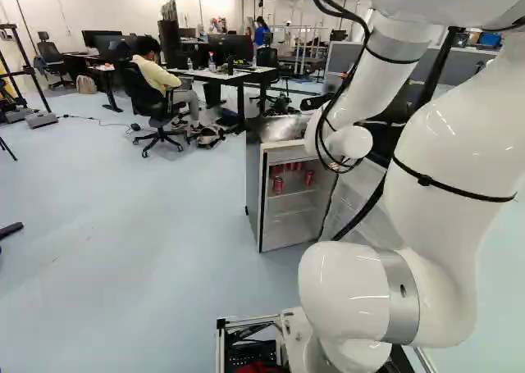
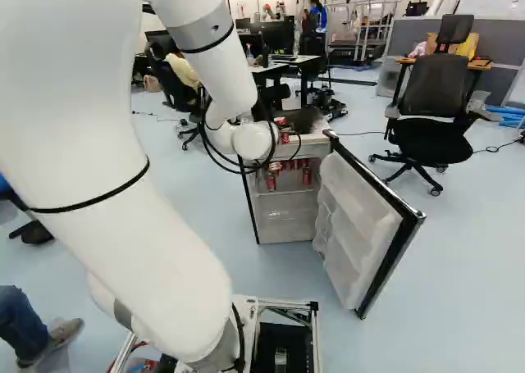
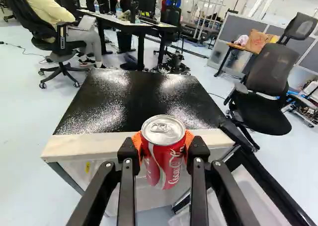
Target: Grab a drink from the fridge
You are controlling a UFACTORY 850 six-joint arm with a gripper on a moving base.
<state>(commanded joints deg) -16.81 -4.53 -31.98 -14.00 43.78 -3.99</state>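
Observation:
In the right base view my gripper [image 2: 283, 125] is mostly hidden behind the wrist, with a bit of red can [image 2: 285, 136] showing beside it. The wrist view shows the gripper [image 3: 163, 149] shut on an upright red can [image 3: 164, 159], an orange pad on either side. The can is in front of the fridge's pale top edge [image 3: 94, 144]. In the right base view the fridge [image 2: 283, 229] stands with its door [image 2: 361, 225] swung open. Several more red cans sit inside on the upper shelf, among them one can [image 1: 277, 184] at the left.
The fridge has a black, glossy top [image 3: 134, 99]. Its open door reaches out to the right. Beyond stand a desk [image 3: 134, 25] and an empty black office chair [image 3: 266, 82]. A person sits on another chair [image 1: 148, 94], left of the fridge.

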